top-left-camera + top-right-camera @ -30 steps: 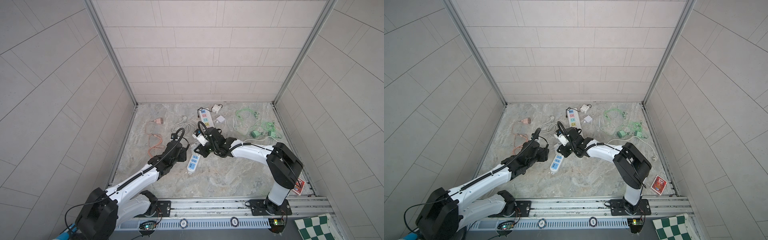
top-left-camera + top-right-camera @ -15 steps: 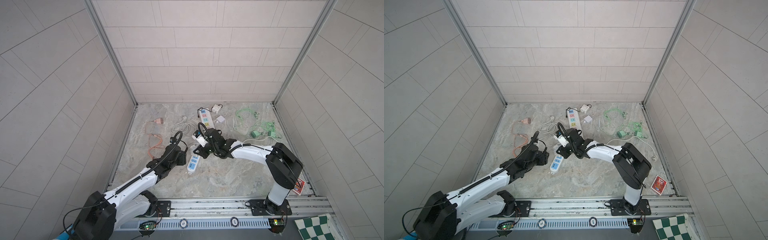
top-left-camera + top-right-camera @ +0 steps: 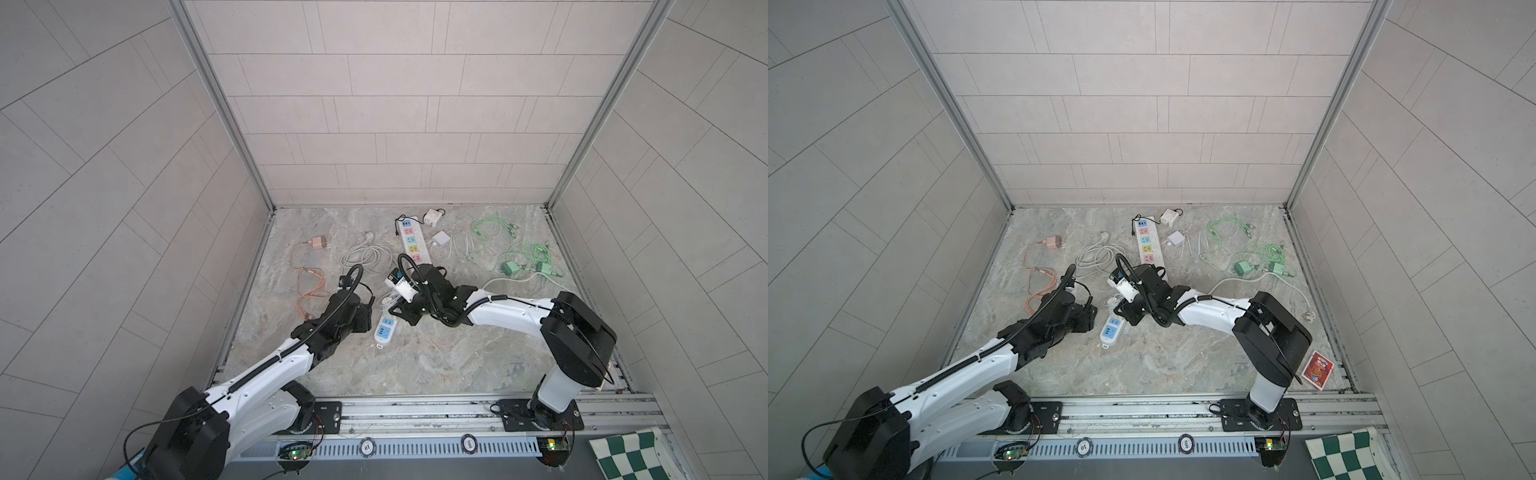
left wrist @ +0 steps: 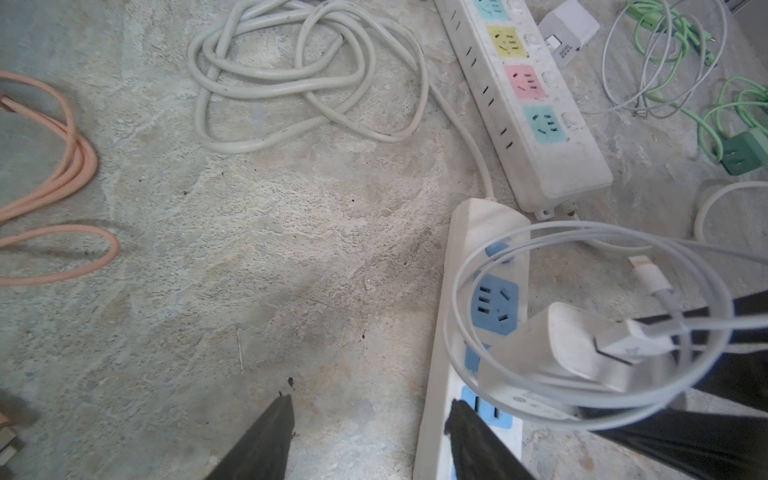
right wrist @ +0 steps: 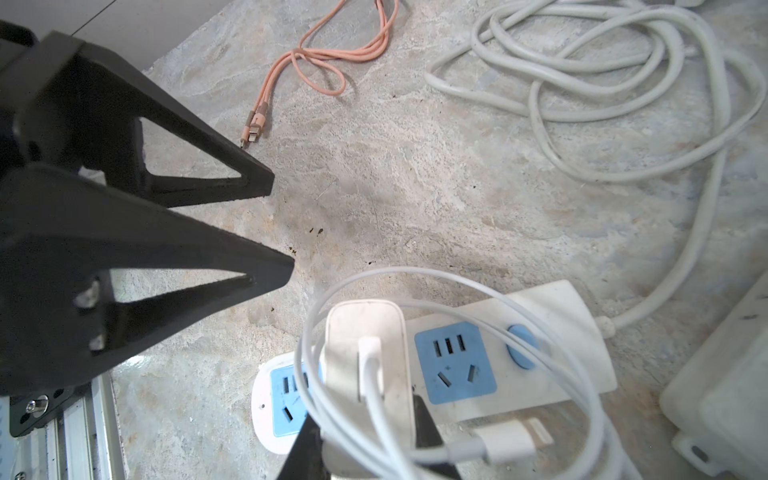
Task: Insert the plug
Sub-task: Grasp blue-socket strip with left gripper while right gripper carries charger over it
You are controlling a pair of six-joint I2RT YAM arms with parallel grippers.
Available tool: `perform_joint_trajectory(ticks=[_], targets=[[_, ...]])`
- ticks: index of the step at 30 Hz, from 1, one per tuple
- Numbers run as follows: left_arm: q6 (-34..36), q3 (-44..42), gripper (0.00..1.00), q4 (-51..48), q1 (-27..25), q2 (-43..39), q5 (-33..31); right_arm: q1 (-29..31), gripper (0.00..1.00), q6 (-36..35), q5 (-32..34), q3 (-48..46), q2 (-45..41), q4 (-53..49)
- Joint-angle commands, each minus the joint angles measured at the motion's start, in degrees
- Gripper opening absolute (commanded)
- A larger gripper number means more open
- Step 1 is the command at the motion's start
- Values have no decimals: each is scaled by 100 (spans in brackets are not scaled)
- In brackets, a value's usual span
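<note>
A white power strip (image 3: 384,331) (image 3: 1111,329) with blue sockets lies on the stone floor in both top views. My right gripper (image 5: 365,432) is shut on a white charger plug (image 5: 365,328) (image 4: 552,353) that has a white cable (image 5: 490,449) looped round it. The plug hangs tilted over the strip's (image 5: 552,316) middle socket, and its prongs are hidden. My left gripper (image 4: 370,409) (image 3: 365,318) is open and empty, low beside the strip (image 4: 486,232), with one fingertip (image 4: 457,415) over the strip's near end.
A longer strip with coloured sockets (image 3: 411,245), a coiled white cord (image 3: 365,257), an orange cable (image 3: 309,282) and a pink charger (image 3: 319,242) lie behind. Green cables and chargers (image 3: 528,266) are at the back right. A red card pack (image 3: 1317,370) lies front right.
My left gripper has drawn back a little toward the front, staying beside the strip. The right gripper has kept hold of the plug and shifted only slightly.
</note>
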Motion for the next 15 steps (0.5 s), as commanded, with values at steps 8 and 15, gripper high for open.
perform_joint_trajectory(ticks=[8, 15], targets=[[-12, -25, 64, -57, 27, -173, -59, -40, 3, -199, -231, 68, 20, 680], [-12, -16, 64, -91, 27, -212, -59, -49, 3, -270, -226, 34, 131, 681]])
